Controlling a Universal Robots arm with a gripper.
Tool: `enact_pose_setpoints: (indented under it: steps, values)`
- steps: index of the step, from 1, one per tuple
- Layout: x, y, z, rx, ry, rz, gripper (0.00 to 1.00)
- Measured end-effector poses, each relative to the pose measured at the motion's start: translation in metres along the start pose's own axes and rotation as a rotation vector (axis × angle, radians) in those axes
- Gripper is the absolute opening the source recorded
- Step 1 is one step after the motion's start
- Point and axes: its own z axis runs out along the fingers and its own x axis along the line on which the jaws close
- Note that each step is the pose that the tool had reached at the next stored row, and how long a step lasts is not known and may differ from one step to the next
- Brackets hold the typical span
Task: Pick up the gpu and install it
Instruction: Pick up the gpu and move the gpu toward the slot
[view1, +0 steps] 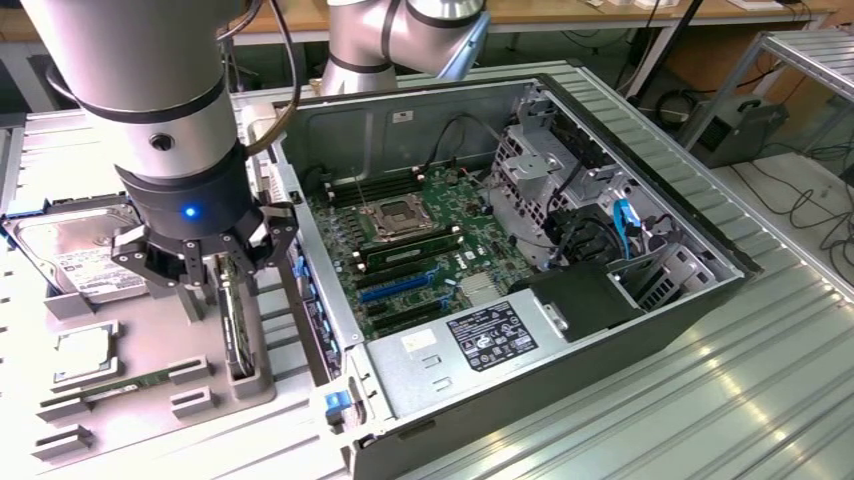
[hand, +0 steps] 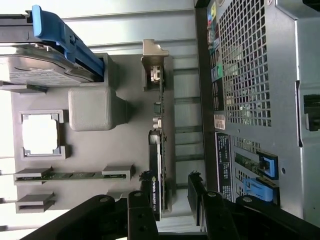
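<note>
The gpu (view1: 236, 322) is a thin black card standing on edge in a slot of the grey parts tray (view1: 147, 335), close beside the open computer case (view1: 534, 250). In the wrist view the gpu (hand: 159, 142) appears edge-on, with its pale metal bracket (hand: 152, 57) at the far end. My gripper (view1: 216, 272) hangs just above the card, open. Its black fingers (hand: 142, 212) stand on either side of the card's near end, the left one right up against it and a wide gap only on the right. My gripper (hand: 170, 202) holds nothing.
The tray also carries a silver hard drive (view1: 74, 255), a square processor (view1: 83, 355) and a narrow green memory stick (view1: 127, 385). The case lies on its side with the motherboard (view1: 414, 250) exposed. Its perforated rear wall (hand: 250, 75) stands close to the gpu.
</note>
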Motion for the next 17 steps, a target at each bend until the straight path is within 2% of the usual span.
enact_pose_setpoints:
  steps: [17]
  values:
    - [0.010,0.0091,0.0246,0.0043,-0.0002,0.000,0.42]
